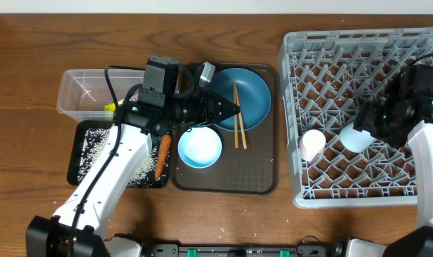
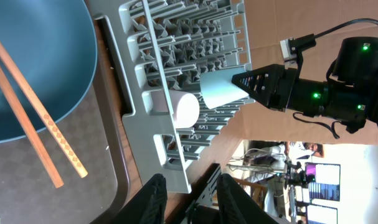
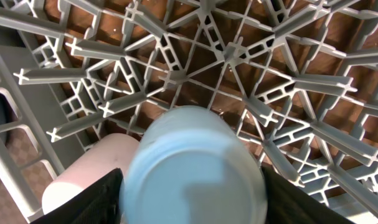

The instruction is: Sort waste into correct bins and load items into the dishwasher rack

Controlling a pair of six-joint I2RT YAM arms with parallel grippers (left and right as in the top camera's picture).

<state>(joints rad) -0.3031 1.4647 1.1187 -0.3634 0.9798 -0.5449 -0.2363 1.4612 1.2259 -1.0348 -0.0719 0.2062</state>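
Remaining unracked: plate (image 1: 253,94), bowl (image 1: 200,146), chopsticks (image 1: 237,118). White-pink cup (image 1: 312,145) racked; light blue cup (image 1: 355,138) clamped in right jaws; left jaws parted, empty.

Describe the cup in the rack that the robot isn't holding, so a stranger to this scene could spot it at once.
Find the big grey rack on the right of the table. Just inside its left edge lies the white-pink cup, on its side. Unlike the light blue cup beside it, held by the right gripper, it is pinkish white and untouched.

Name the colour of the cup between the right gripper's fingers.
The cup is light blue, clearest in the right wrist view.
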